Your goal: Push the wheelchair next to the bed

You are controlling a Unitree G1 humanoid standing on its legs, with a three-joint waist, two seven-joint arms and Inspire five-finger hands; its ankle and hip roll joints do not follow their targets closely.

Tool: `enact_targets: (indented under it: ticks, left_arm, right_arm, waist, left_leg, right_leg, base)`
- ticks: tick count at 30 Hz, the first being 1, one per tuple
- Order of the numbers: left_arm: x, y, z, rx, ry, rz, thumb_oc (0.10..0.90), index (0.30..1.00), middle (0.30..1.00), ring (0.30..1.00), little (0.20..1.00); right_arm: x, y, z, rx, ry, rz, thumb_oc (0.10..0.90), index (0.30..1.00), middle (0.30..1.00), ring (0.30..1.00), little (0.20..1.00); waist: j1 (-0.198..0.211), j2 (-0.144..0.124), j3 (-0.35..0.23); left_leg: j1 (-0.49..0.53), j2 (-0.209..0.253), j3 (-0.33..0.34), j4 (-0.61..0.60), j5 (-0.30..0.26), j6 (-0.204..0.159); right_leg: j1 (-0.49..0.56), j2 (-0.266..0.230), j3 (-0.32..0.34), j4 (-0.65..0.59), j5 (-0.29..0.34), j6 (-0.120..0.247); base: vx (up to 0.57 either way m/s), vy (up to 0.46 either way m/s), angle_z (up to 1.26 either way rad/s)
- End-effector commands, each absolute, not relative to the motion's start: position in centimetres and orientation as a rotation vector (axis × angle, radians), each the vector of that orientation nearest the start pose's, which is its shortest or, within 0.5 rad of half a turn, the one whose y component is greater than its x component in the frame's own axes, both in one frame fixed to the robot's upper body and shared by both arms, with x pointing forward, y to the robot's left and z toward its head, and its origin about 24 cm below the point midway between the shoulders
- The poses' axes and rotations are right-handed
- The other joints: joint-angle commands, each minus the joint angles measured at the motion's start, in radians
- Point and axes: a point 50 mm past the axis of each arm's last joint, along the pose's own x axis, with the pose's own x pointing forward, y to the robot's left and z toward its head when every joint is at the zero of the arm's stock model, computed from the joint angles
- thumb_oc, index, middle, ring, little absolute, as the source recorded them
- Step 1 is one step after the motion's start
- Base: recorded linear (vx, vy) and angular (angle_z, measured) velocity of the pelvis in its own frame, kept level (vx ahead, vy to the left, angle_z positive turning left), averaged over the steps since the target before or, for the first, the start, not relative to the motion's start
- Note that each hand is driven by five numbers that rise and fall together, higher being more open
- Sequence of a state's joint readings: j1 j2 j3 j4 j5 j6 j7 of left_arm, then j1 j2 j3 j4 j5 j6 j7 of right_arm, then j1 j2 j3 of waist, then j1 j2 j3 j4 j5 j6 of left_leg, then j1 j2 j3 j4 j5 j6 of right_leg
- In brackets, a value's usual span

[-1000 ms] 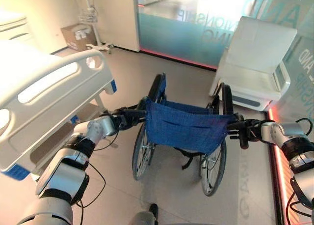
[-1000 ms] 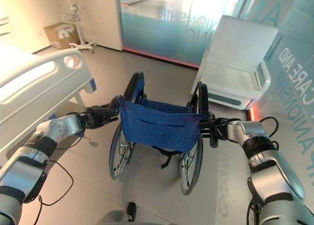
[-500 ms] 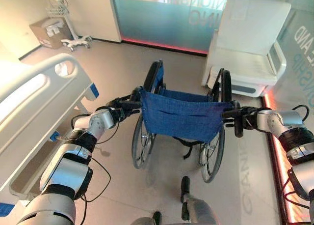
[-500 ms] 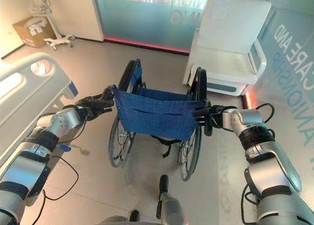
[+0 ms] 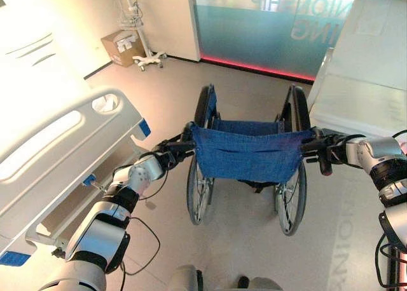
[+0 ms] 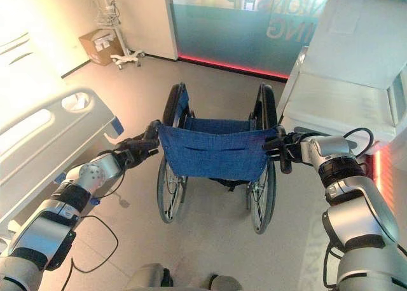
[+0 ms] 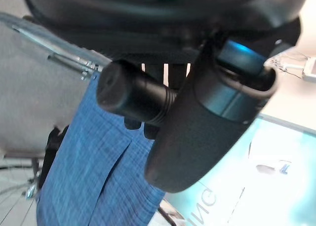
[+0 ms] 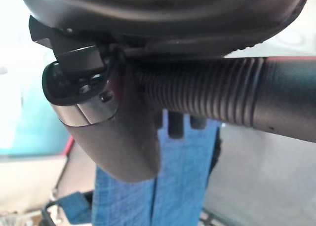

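A wheelchair with a blue cloth back and black wheels stands on the floor in front of me, facing away. My left hand is curled round its left push handle, and my right hand is curled round the ribbed right push handle. The white hospital bed with its rail and blue corner bumpers lies to the left of the wheelchair, a short gap of floor between them.
A white reclining chair stands close on the right. At the back are a frosted glass wall, a cardboard box and a wheeled stand.
The camera has moved, so the whole scene shifts. The wheelchair has rolled forward and now stands further along the bed's side. Both hands keep their hold on the handles.
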State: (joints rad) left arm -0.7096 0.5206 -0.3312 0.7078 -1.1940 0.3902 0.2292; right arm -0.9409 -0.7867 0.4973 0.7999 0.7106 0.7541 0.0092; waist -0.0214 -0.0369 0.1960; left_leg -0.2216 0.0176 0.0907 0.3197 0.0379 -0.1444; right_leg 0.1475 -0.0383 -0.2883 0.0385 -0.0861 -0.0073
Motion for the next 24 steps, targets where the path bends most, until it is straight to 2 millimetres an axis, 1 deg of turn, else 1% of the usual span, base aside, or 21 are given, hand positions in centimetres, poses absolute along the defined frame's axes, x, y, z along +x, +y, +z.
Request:
enact_targets:
  ticks: [1, 2, 3, 4, 5, 6, 7, 9, 10, 12, 13, 14, 15, 16, 18, 19, 20, 21, 22, 24]
  left_arm:
    - [36.6, 21.9, 9.3, -0.414, 0.429, 0.08, 0.4, 0.3, 0.3, 0.3, 0.3]
    - [36.4, 21.9, 9.1, -0.407, 0.436, 0.075, 0.4, 0.3, 0.3, 0.3, 0.3]
    - [36.2, 22.0, 9.0, -0.405, 0.439, 0.075, 0.4, 0.3, 0.3, 0.3, 0.3]
    - [36.0, 22.3, 8.9, -0.404, 0.447, 0.077, 0.4, 0.3, 0.3, 0.3, 0.3]
    - [35.8, 22.6, 8.9, -0.4, 0.453, 0.081, 0.4, 0.3, 0.3, 0.3, 0.3]
    - [35.6, 23.3, 8.7, -0.386, 0.465, 0.099, 0.4, 0.3, 0.3, 0.3, 0.3]
    - [35.6, 23.5, 8.7, -0.383, 0.467, 0.103, 0.4, 0.3, 0.3, 0.3, 0.3]
    - [35.5, 24.2, 8.6, -0.371, 0.484, 0.12, 0.4, 0.3, 0.3, 0.3, 0.3]
    - [35.5, 24.4, 8.5, -0.372, 0.489, 0.124, 0.4, 0.3, 0.3, 0.3, 0.3]
    - [35.6, 24.6, 8.4, -0.363, 0.503, 0.132, 0.4, 0.3, 0.3, 0.3, 0.3]
    - [35.8, 24.6, 8.6, -0.35, 0.503, 0.127, 0.4, 0.3, 0.3, 0.3, 0.3]
    - [36.0, 24.5, 8.8, -0.343, 0.501, 0.124, 0.4, 0.3, 0.3, 0.3, 0.3]
    - [36.2, 24.4, 9.0, -0.339, 0.497, 0.12, 0.4, 0.3, 0.3, 0.3, 0.3]
    - [36.4, 24.2, 8.9, -0.337, 0.495, 0.116, 0.4, 0.3, 0.3, 0.3, 0.3]
    - [36.8, 23.4, 8.8, -0.339, 0.493, 0.094, 0.4, 0.3, 0.3, 0.3, 0.3]
    - [36.9, 23.2, 8.8, -0.34, 0.493, 0.092, 0.4, 0.3, 0.3, 0.3, 0.3]
    - [37.1, 22.8, 8.9, -0.336, 0.487, 0.087, 0.4, 0.3, 0.3, 0.3, 0.3]
    - [37.3, 22.4, 9.0, -0.33, 0.473, 0.083, 0.4, 0.3, 0.3, 0.3, 0.3]
    - [37.4, 22.2, 9.1, -0.33, 0.469, 0.083, 0.4, 0.3, 0.3, 0.3, 0.3]
    - [37.8, 21.7, 9.7, -0.337, 0.418, 0.074, 0.4, 0.3, 0.3, 0.3, 0.3]
  right_arm:
    - [38.8, -20.5, 14.6, -0.134, 0.515, 0.164, 0.4, 0.3, 0.3, 0.3, 0.3]
    - [38.6, -20.7, 14.3, -0.133, 0.523, 0.165, 0.4, 0.3, 0.3, 0.3, 0.3]
    - [38.4, -20.9, 14.2, -0.129, 0.528, 0.166, 0.4, 0.3, 0.3, 0.3, 0.3]
    - [38.2, -21.6, 13.9, -0.13, 0.542, 0.161, 0.4, 0.3, 0.3, 0.3, 0.3]
    - [38.2, -22.0, 13.8, -0.131, 0.552, 0.16, 0.4, 0.3, 0.3, 0.3, 0.3]
    - [38.1, -22.6, 13.5, -0.143, 0.574, 0.166, 0.4, 0.3, 0.3, 0.3, 0.3]
    - [38.2, -22.7, 13.4, -0.144, 0.577, 0.169, 0.4, 0.3, 0.3, 0.3, 0.3]
    - [38.1, -22.9, 12.6, -0.14, 0.597, 0.18, 0.4, 0.3, 0.3, 0.3, 0.3]
    - [38.1, -22.9, 12.4, -0.14, 0.603, 0.186, 0.4, 0.3, 0.3, 0.3, 0.3]
    - [37.8, -22.5, 11.1, -0.128, 0.627, 0.196, 0.4, 0.3, 0.3, 0.3, 0.3]
    - [37.8, -22.3, 10.8, -0.12, 0.627, 0.198, 0.4, 0.3, 0.3, 0.3, 0.3]
    - [37.8, -22.2, 10.7, -0.119, 0.624, 0.198, 0.4, 0.3, 0.3, 0.3, 0.3]
    - [37.8, -22.0, 10.7, -0.118, 0.618, 0.199, 0.4, 0.3, 0.3, 0.3, 0.3]
    - [37.8, -22.0, 10.6, -0.111, 0.613, 0.2, 0.4, 0.3, 0.3, 0.3, 0.3]
    - [37.9, -21.9, 10.9, -0.111, 0.598, 0.2, 0.4, 0.3, 0.3, 0.3, 0.3]
    - [38.0, -21.8, 11.0, -0.109, 0.594, 0.203, 0.4, 0.3, 0.3, 0.3, 0.3]
    - [38.2, -21.4, 11.2, -0.104, 0.58, 0.213, 0.4, 0.3, 0.3, 0.3, 0.3]
    - [38.6, -20.7, 11.8, -0.101, 0.563, 0.22, 0.4, 0.3, 0.3, 0.3, 0.3]
    - [38.8, -20.5, 12.0, -0.103, 0.555, 0.223, 0.4, 0.3, 0.3, 0.3, 0.3]
    - [39.5, -19.9, 13.7, -0.097, 0.494, 0.228, 0.4, 0.3, 0.3, 0.3, 0.3]
  waist:
    - [0.099, 0.03, 0.014]
    - [0.112, 0.029, 0.014]
    - [0.123, 0.029, 0.011]
    - [0.14, 0.028, 0.006]
    - [0.151, 0.03, 0.001]
    - [0.168, 0.03, -0.011]
    - [0.171, 0.029, -0.014]
    - [0.186, 0.025, -0.03]
    - [0.19, 0.023, -0.034]
    - [0.219, -0.007, -0.056]
    - [0.231, -0.022, -0.065]
    - [0.235, -0.029, -0.068]
    - [0.237, -0.03, -0.072]
    - [0.231, -0.031, -0.068]
    - [0.212, -0.021, -0.056]
    - [0.21, -0.015, -0.057]
    - [0.204, -0.02, -0.047]
    - [0.202, -0.022, -0.035]
    - [0.201, -0.022, -0.031]
    - [0.185, -0.021, 0.01]
  left_leg:
    - [-0.013, -0.024, 0.042, -0.226, 0.211, 0.039]
    - [-0.032, -0.024, 0.049, -0.269, 0.239, 0.038]
    - [-0.051, -0.024, 0.051, -0.295, 0.252, 0.035]
    - [-0.069, -0.029, 0.046, -0.317, 0.265, 0.031]
    - [-0.076, -0.031, 0.038, -0.334, 0.266, 0.031]
    - [-0.064, -0.038, 0.029, -0.332, 0.234, 0.049]
    - [-0.06, -0.039, 0.032, -0.318, 0.227, 0.053]
    - [-0.051, -0.032, 0.048, -0.268, 0.194, 0.072]
    - [-0.05, -0.03, 0.049, -0.259, 0.187, 0.076]
    - [-0.034, -0.05, 0.056, -0.224, 0.126, 0.118]
    - [-0.024, -0.064, 0.055, -0.219, 0.103, 0.141]
    - [-0.019, -0.07, 0.055, -0.218, 0.094, 0.153]
    - [-0.019, -0.072, 0.057, -0.214, 0.087, 0.165]
    - [-0.008, -0.081, 0.052, -0.206, 0.075, 0.176]
    - [0.023, -0.096, 0.031, -0.187, 0.044, 0.197]
    - [0.025, -0.093, 0.029, -0.187, 0.043, 0.198]
    - [0.04, -0.099, 0.033, -0.183, 0.029, 0.201]
    - [0.049, -0.096, 0.035, -0.18, 0.019, 0.201]
    - [0.051, -0.094, 0.035, -0.179, 0.017, 0.2]
    - [0.075, -0.082, 0.009, -0.17, 0.004, 0.176]
  right_leg:
    - [0.008, 0.044, 0.134, 0.047, 0.066, 0.026]
    - [0.038, 0.052, 0.146, 0.038, 0.057, 0.024]
    - [0.059, 0.06, 0.154, 0.032, 0.049, 0.022]
    - [0.092, 0.072, 0.172, 0.03, 0.022, 0.016]
    - [0.108, 0.08, 0.183, 0.033, 0.003, 0.012]
    - [0.124, 0.08, 0.195, 0.042, -0.03, 0.012]
    - [0.128, 0.077, 0.192, 0.047, -0.04, 0.013]
    - [0.146, 0.06, 0.168, 0.076, -0.085, 0.019]
    - [0.151, 0.055, 0.162, 0.082, -0.093, 0.021]
    - [0.189, -0.005, 0.104, 0.12, -0.106, 0.061]
    - [0.193, -0.039, 0.076, 0.162, -0.081, 0.09]
    - [0.185, -0.061, 0.061, 0.202, -0.052, 0.108]
    - [0.161, -0.084, 0.047, 0.264, -0.007, 0.129]
    - [0.124, -0.117, 0.04, 0.369, 0.053, 0.146]
    - [0.022, -0.136, 0.075, 0.57, 0.146, 0.155]
    - [0.009, -0.132, 0.077, 0.574, 0.158, 0.153]
    - [-0.011, -0.154, 0.07, 0.547, 0.158, 0.149]
    - [-0.026, -0.161, 0.054, 0.469, 0.145, 0.144]
    - [-0.03, -0.161, 0.049, 0.441, 0.139, 0.143]
    - [-0.11, -0.142, 0.041, 0.233, 0.092, 0.131]
  base:
    - [0.51, 0.053, -0.19]
    - [0.59, 0.058, -0.16]
    - [0.52, 0.048, -0.29]
    - [0.52, 0.069, -0.55]
    - [0.68, 0.14, -0.78]
    - [0.49, 0.121, -0.74]
    - [0.49, 0.137, -0.71]
    - [0.41, 0.111, -0.63]
    - [0.47, 0.131, -0.56]
    - [0.45, 0.153, -0.49]
    - [0.34, 0.161, -0.26]
    - [0.27, 0.179, -0.06]
    - [0.26, 0.209, 0.15]
    - [0.3, 0.253, 0.33]
    - [0.34, 0.227, 0.51]
    - [0.3, 0.097, 0.3]
    - [0.24, -0.028, -0.11]
    - [0.24, -0.062, -0.36]
    - [0.19, -0.125, -0.53]
    - [0.13, -0.148, -0.49]
